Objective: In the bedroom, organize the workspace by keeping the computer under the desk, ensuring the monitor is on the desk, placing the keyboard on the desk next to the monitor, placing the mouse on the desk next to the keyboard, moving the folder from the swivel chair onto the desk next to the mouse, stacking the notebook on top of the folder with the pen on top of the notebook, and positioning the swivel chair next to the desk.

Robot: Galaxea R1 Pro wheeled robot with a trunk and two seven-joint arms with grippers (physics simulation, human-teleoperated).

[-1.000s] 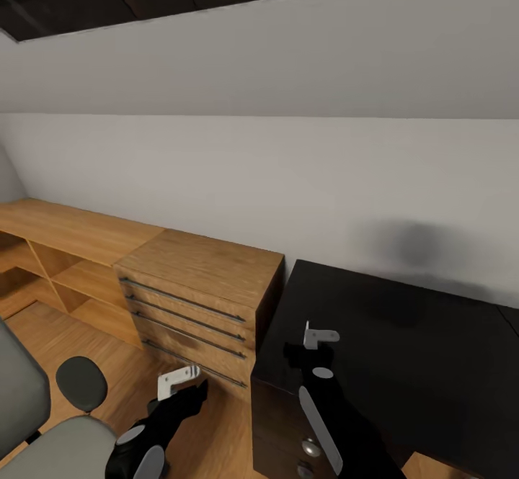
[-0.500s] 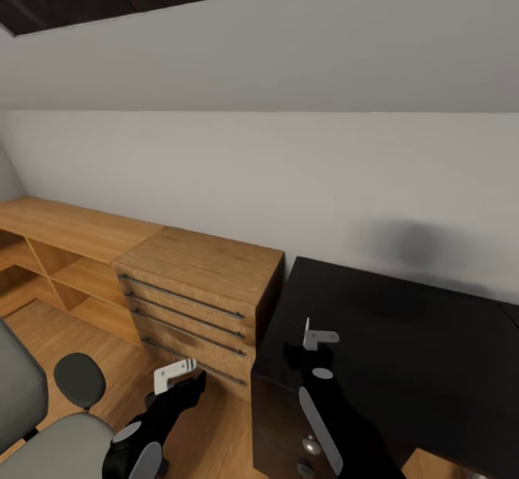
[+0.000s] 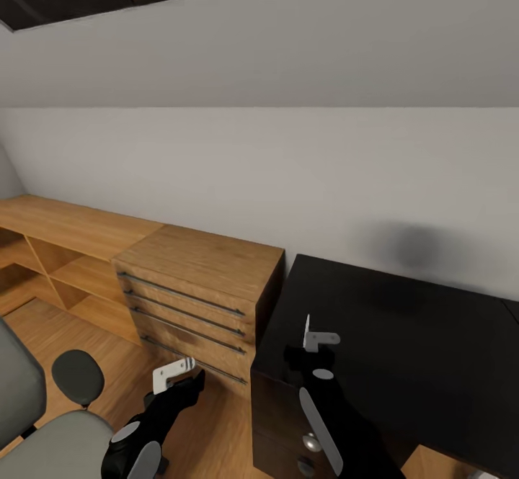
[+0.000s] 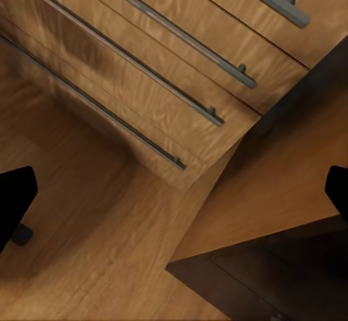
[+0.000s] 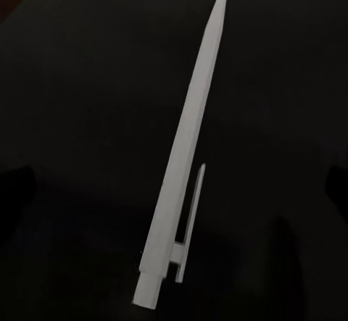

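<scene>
Far to the left of my left claw (image 3: 175,374) I see the grey chair (image 3: 43,428), its round black armrest nearest the claw and its seat cut off by the edge of the head view. That claw hangs over the wooden floor (image 3: 108,335) in front of the wooden drawer unit (image 3: 194,284), and in its wrist view the dark fingertips (image 4: 16,198) sit wide apart at the two edges with nothing between them. To its right, my right claw (image 3: 317,336) hovers over the near left corner of the black desk (image 3: 404,335). Its wrist view shows the white pen (image 5: 181,169) against the dark top; I cannot tell whether this claw is apart or clamped on the pen.
</scene>
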